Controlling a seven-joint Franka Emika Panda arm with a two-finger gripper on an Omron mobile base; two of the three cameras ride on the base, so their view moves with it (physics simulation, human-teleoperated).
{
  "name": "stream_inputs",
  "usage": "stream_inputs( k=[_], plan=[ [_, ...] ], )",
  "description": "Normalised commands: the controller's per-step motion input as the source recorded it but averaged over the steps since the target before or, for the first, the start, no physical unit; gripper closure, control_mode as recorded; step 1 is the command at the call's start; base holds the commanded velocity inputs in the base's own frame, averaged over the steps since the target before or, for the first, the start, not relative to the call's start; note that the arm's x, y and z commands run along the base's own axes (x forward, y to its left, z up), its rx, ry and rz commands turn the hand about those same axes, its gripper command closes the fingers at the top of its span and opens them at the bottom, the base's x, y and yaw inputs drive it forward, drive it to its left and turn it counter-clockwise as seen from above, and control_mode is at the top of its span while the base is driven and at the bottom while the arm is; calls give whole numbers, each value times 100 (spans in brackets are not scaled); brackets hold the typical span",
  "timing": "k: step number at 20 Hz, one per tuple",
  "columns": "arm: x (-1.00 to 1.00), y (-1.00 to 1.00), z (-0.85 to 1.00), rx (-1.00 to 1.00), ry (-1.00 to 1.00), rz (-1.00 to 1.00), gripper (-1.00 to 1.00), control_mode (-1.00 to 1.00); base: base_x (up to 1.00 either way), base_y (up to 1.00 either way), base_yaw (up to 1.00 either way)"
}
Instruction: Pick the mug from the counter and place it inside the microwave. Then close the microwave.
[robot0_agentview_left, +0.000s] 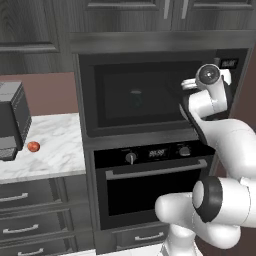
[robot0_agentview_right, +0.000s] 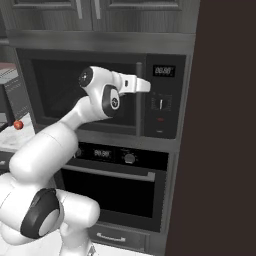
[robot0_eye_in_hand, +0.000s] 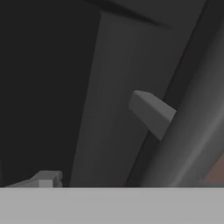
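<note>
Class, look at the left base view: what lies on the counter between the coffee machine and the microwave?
A small red fruit, close to the coffee machine; the counter from there to the microwave is bare.

I see the microwave (robot0_agentview_left: 137, 95) built into dark cabinetry above an oven, door shut, dark glass front. Through the glass I can make out a faint teal shape, the mug (robot0_agentview_left: 135, 98), sitting inside near the middle; handle direction can't tell. In the right base view the door's vertical bar handle (robot0_agentview_right: 138, 97) runs down its right edge, with the control panel (robot0_agentview_right: 162, 95) and lit display beside it. Close up, the bar handle (robot0_eye_in_hand: 188, 131) stands off the door on a short grey bracket. The counter (robot0_agentview_left: 50, 145), white marble with grey veins, sits left of the microwave, over dark drawers.
</note>
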Motion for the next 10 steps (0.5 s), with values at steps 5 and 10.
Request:
stream_inputs(
  k=[5, 10],
  plan=[
    [42, -9, 0, 0, 0, 1, -100, -100, 0, 0, 0],
    [13, -5, 0, 0, 2, 0, -100, -100, 0, 0, 0]
  ],
)
